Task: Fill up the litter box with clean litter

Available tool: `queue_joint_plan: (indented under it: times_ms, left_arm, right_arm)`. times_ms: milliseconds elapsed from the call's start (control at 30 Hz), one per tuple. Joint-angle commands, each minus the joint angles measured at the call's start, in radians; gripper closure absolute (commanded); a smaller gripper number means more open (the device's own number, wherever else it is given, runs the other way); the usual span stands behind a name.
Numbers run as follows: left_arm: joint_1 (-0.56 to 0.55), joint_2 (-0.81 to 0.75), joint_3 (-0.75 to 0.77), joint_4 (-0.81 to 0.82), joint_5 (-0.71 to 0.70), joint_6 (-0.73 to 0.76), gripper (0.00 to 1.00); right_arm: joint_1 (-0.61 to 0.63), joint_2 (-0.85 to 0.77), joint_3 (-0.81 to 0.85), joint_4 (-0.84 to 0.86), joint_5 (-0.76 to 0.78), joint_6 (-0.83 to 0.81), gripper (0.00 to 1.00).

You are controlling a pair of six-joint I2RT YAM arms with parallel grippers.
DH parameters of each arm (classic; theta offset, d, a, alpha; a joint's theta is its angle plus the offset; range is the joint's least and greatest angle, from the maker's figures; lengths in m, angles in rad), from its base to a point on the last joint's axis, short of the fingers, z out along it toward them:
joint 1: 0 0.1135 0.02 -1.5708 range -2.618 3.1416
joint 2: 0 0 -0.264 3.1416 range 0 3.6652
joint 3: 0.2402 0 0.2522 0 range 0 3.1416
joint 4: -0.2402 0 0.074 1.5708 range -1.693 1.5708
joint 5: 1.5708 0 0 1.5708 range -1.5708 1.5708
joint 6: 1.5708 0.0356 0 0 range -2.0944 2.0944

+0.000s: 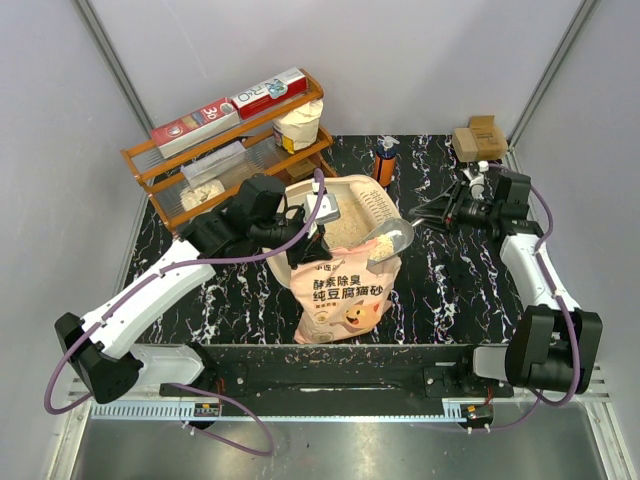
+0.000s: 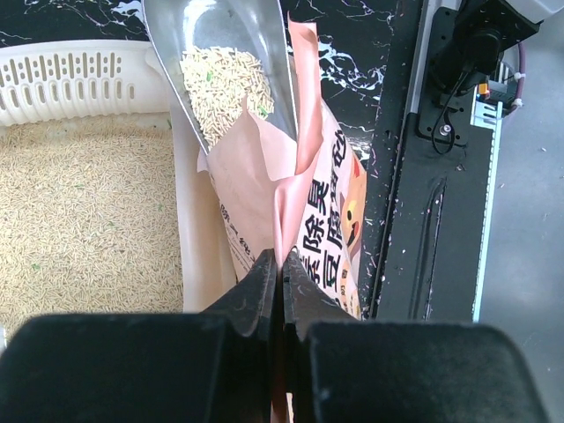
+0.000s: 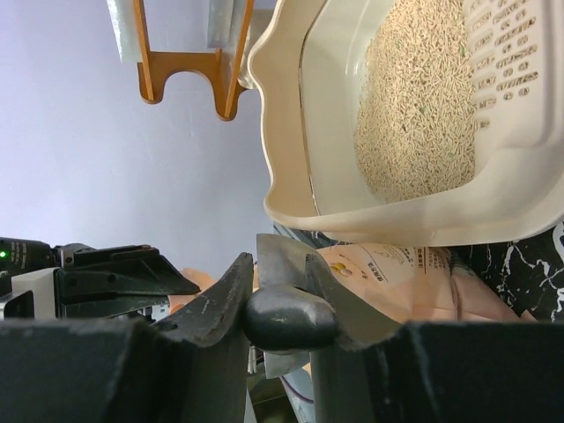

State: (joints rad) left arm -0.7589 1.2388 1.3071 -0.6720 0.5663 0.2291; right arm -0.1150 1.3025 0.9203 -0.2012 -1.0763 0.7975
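Peach bag [image 1: 340, 295] stands upright on the marbled table [image 1: 450, 290], touching the litter box [image 1: 352, 182] on its near side and hiding that edge from the top cam. The left arm covers the box's left corner too. Left gripper [image 2: 282, 264] is pinched tight on the bag's rim; I can't see inside the bag from any view. Right gripper [image 3: 280, 295] is clamped on the scoop [image 1: 390, 240] by its grey handle, jaws partly apart around it and the handle mostly buried between the fingers. Scoop bowl hangs over the bag mouth, just beside the box's slotted end, part-loaded with litter [image 2: 225, 88]. More litter covers the box floor. Behind the box is an orange rack [image 1: 140, 160], its shelf contents hard to read. An orange bottle [image 1: 385, 160] and a cardboard box [image 1: 478, 138] sit at the far edge.
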Motion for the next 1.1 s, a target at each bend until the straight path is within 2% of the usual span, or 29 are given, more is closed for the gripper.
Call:
queue_joint_plan:
  times_ms: [0, 200, 333, 533, 733, 900, 933, 967, 1033, 1067]
  left_arm:
    - [-0.003, -0.047, 0.038, 0.069, -0.009, 0.026, 1.00]
    - [0.016, -0.062, 0.037, 0.068, -0.032, 0.039, 1.00]
    - [0.044, -0.064, 0.037, 0.068, -0.040, 0.052, 1.00]
    - [0.056, -0.062, 0.029, 0.080, -0.040, 0.062, 1.00]
    - [0.058, -0.061, 0.012, 0.094, -0.039, 0.072, 1.00]
    - [0.058, -0.065, 0.006, 0.095, -0.025, 0.082, 1.00]
    - [0.058, -0.068, 0.003, 0.095, -0.023, 0.082, 1.00]
    - [0.059, -0.070, 0.001, 0.097, -0.022, 0.084, 1.00]
    - [0.058, -0.079, -0.006, 0.097, -0.020, 0.085, 1.00]
    - [0.058, -0.081, -0.008, 0.097, -0.019, 0.087, 1.00]
  right_arm:
    - [-0.011, 0.017, 0.063, -0.038, -0.100, -0.050, 1.00]
    - [-0.031, 0.104, 0.112, -0.037, -0.184, -0.072, 1.00]
    - [-0.032, 0.176, 0.208, -0.037, -0.220, -0.077, 1.00]
    - [-0.035, 0.260, 0.330, -0.032, -0.186, -0.073, 1.00]
    - [-0.031, 0.379, 0.480, -0.037, -0.013, -0.076, 1.00]
    - [0.041, 0.431, 0.604, -0.066, 0.243, -0.159, 1.00]
    - [0.096, 0.434, 0.624, -0.079, 0.281, -0.178, 1.00]
    - [0.138, 0.438, 0.644, -0.093, 0.394, -0.229, 1.00]
    - [0.216, 0.454, 0.705, -0.112, 0.462, -0.279, 1.00]
    - [0.294, 0.475, 0.736, -0.134, 0.549, -0.352, 1.00]
